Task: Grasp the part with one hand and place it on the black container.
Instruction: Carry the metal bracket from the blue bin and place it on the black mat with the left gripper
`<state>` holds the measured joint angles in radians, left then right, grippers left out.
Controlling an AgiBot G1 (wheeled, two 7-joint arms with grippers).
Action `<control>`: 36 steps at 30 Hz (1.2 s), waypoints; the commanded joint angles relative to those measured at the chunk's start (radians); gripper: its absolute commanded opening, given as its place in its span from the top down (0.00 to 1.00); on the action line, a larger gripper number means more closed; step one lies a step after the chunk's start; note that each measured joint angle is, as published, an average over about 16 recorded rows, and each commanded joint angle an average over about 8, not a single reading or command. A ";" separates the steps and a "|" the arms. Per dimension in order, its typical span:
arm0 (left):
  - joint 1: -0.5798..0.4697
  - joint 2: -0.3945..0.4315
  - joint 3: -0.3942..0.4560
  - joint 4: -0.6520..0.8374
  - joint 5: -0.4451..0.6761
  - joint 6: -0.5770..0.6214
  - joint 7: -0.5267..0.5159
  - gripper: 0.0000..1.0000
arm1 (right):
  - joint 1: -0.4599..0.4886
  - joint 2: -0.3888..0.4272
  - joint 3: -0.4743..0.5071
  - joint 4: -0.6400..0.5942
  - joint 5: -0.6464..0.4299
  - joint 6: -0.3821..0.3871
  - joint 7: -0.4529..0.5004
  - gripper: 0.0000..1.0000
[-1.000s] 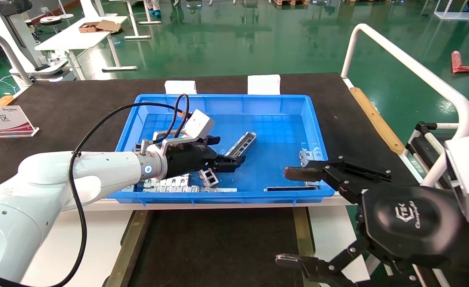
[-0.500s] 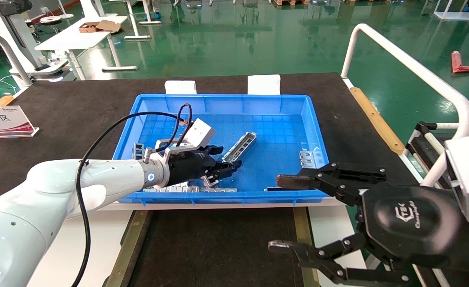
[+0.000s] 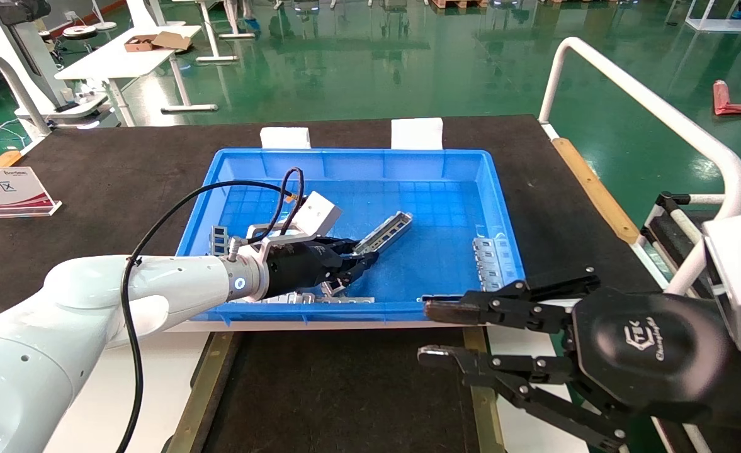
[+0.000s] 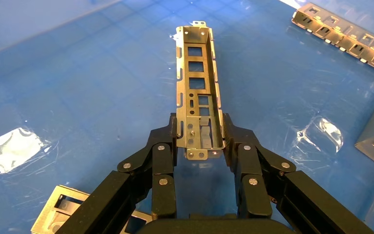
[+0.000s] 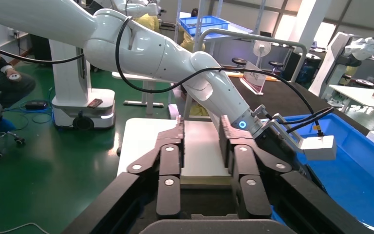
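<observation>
Your left gripper [image 3: 359, 261] is down inside the blue bin [image 3: 357, 165], and its fingers [image 4: 165, 146] are closed onto the near end of the part [image 4: 197, 92], one pad on each raised side wall. In the left wrist view you can see the channel pinched squarely between the two pads, its row of rectangular cutouts running away from the gripper. From the head view the part [image 3: 384, 231] angles from the fingertips toward the far right of the bin, and its far end looks slightly raised, though you cannot tell for certain whether it has left the bin floor.

The black container [image 3: 345, 390] sits on the desk [image 3: 93, 170] nearer to you than the bin, with its brass-yellow rail [image 3: 201, 390] along the left edge; nothing lies on the part of it that you can see.

Your right gripper [image 3: 439, 333] hangs over the near right corner of the bin and the right rail of the black container, its fingers [image 3: 452, 309] partly open and holding nothing. In the right wrist view those fingers [image 5: 173, 146] stand apart with only a white surface behind them.

Other metal pieces lie in the bin: a slotted strip [image 3: 339, 300] along the near wall, a ladder-like piece [image 3: 493, 258] by the right wall, and another channel piece [image 4: 343, 36] well apart from the held one
</observation>
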<state>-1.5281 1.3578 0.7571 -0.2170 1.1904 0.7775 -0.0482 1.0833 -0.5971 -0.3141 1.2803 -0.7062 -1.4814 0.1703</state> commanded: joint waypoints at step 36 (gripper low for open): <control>-0.020 -0.252 -0.048 -0.159 -0.176 0.685 0.221 1.00 | 0.000 0.001 -0.001 0.000 0.001 0.001 -0.001 1.00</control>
<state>-1.5394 1.1031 0.7093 -0.3877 1.0149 1.4490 0.1677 1.0836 -0.5966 -0.3154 1.2803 -0.7053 -1.4808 0.1696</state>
